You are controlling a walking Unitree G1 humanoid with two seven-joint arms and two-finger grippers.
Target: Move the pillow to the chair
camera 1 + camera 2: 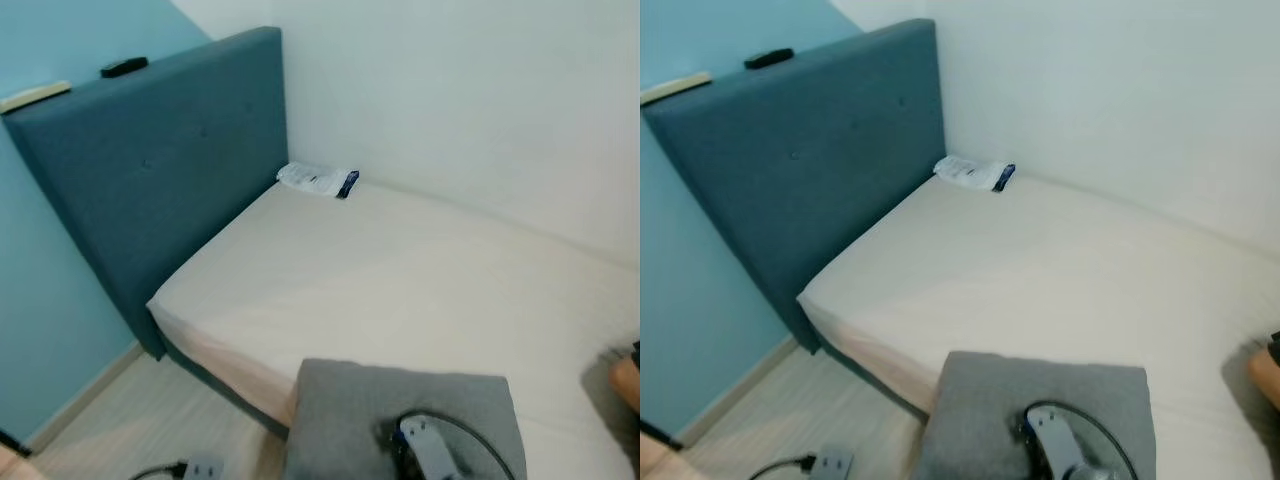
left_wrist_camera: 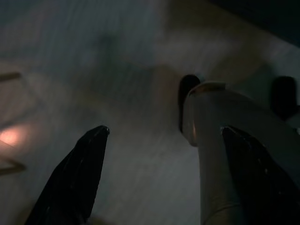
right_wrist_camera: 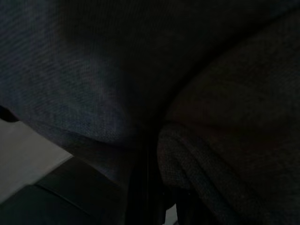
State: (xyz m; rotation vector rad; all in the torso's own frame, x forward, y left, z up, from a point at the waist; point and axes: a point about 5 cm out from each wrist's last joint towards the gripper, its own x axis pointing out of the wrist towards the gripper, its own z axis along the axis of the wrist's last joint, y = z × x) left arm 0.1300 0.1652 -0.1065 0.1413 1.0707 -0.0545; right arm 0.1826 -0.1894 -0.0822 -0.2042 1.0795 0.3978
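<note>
A gray pillow is at the bottom of the head views, held up in front of the robot. It hangs over the near edge of the bed. The right arm, silver with a black cable looping round it, pokes up in front of the pillow.

In the right wrist view, gray cloth is bunched and folded tight around the right end effector. The view is very dark. The fingers seem pinched on a fold of the pillow.

The left end effector hangs low over a pale wood floor. Its two black fingers are spread wide apart and hold nothing. A silver robot leg stands close by one finger.

The bed has a cream sheet and sits in a corner by a white wall. A blue headboard stands at its far left end. A black remote lies on top of the headboard. A small white packet lies on the bed in the corner. A power strip lies on the floor beside the bed. A bit of a person shows at the right edge.
</note>
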